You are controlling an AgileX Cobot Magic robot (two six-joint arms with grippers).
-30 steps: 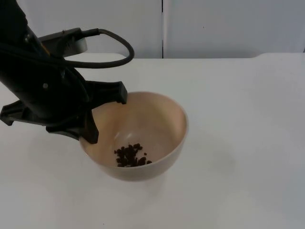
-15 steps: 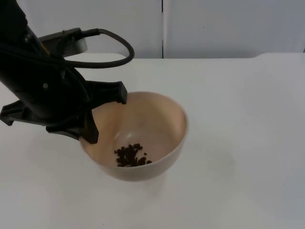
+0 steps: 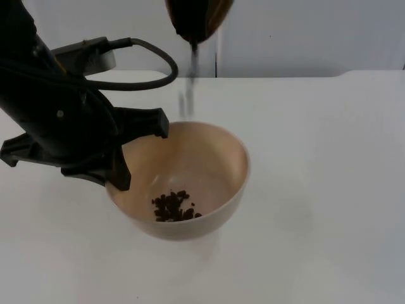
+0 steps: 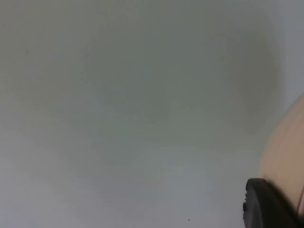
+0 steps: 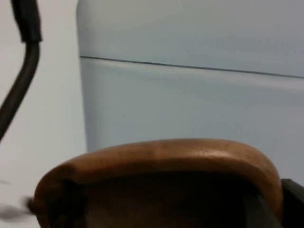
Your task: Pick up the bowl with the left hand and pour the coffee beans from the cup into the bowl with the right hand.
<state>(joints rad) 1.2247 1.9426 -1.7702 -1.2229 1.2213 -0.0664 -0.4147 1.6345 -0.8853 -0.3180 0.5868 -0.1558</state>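
A beige bowl (image 3: 215,158) is tilted just above the white table, with a small heap of coffee beans (image 3: 174,206) at its bottom. My left gripper (image 3: 140,152) is shut on the bowl's left rim; the bowl's wall (image 4: 287,147) shows beside a black fingertip (image 4: 266,206) in the left wrist view. A brown cup (image 3: 198,18) hangs tipped above the bowl's far side, and a blurred stream of beans (image 3: 190,82) falls from it. My right gripper is shut on the cup (image 5: 161,161), one fingertip (image 5: 293,202) showing beside it.
The white table (image 3: 329,190) stretches right of the bowl and in front of it. The grey partition wall (image 3: 304,38) closes off the back. The left arm's black body (image 3: 50,114) covers the table's left side.
The tipped cup has come into the top view above the bowl, and beans now stream down from it. The bowl and the left arm have not moved.
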